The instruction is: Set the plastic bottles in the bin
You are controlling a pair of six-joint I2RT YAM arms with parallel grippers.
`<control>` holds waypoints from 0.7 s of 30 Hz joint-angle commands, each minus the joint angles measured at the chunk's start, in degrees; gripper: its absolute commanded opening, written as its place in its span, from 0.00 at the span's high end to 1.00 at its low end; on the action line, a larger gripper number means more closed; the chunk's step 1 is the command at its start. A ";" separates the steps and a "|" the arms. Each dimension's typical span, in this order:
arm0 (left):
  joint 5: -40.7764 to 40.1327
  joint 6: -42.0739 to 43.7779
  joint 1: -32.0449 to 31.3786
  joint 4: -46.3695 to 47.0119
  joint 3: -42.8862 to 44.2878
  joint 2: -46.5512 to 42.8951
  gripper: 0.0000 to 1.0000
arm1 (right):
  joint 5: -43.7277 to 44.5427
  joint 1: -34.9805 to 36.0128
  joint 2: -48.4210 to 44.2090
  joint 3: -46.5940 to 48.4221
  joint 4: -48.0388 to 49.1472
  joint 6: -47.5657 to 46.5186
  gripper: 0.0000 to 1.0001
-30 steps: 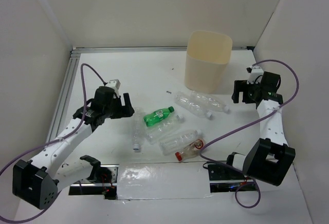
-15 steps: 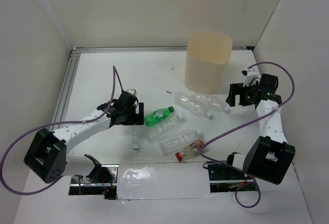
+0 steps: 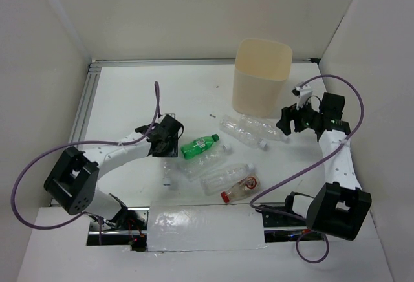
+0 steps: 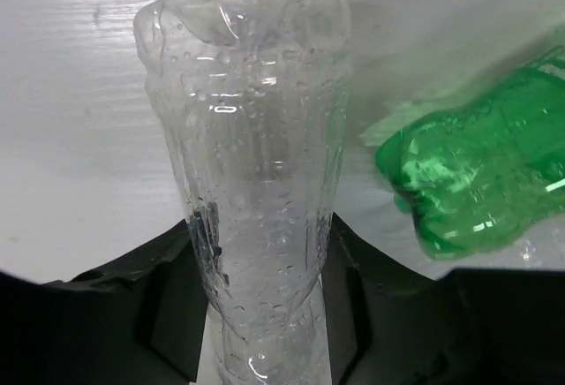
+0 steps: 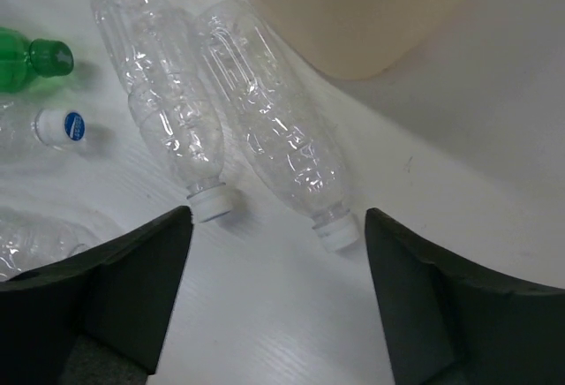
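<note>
Your left gripper (image 4: 265, 257) was clenched on a clear ribbed bottle (image 4: 252, 129), a wet green bottle (image 4: 477, 182) just beside. Your right gripper (image 5: 275, 226) hung spread over two ridged clear bottles (image 5: 269, 129) lying near the smooth beige rounded bin (image 5: 353, 14), outside it

Bin (image 3: 262, 78) beige; green bottle (image 3: 199, 146); red-capped bottle (image 3: 237, 189) clear, label red-white; clear bottle (image 4: 256, 182) droplet-speckled; white cap (image 5: 64, 125) with blue mark; cables (image 3: 157, 101) purple; table (image 3: 129, 94) white

5 clear bottles (image 3: 262, 129), 1 green bottle (image 3: 197, 147), 1 red-capped bottle (image 3: 240, 187), 1 beige bin (image 3: 262, 78)
</note>
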 commanded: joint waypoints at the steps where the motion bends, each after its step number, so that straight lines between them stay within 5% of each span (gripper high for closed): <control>1: -5.36 1.74 -1.64 -6.72 5.90 -5.97 0.71 | -1.59 2.31 -1.79 -1.29 4.76 -3.46 0.19; 4: -4.07 5.70 -1.65 -7.80 13.54 -11.07 0.76 | -0.26 3.37 0.23 -1.82 5.39 -5.66 0.23; 8: 7.86 14.31 -2.17 -0.61 26.19 -9.25 0.83 | -0.78 3.89 2.69 -1.82 5.39 -8.74 0.26; 16: 19.06 21.80 -3.32 22.76 64.74 16.75 0.90 | -2.02 4.42 0.51 -4.19 5.66 -8.74 0.25; 21: 15.64 16.09 -4.37 50.74 69.81 28.10 0.89 | -1.49 4.42 -4.51 -8.23 4.95 -10.59 0.25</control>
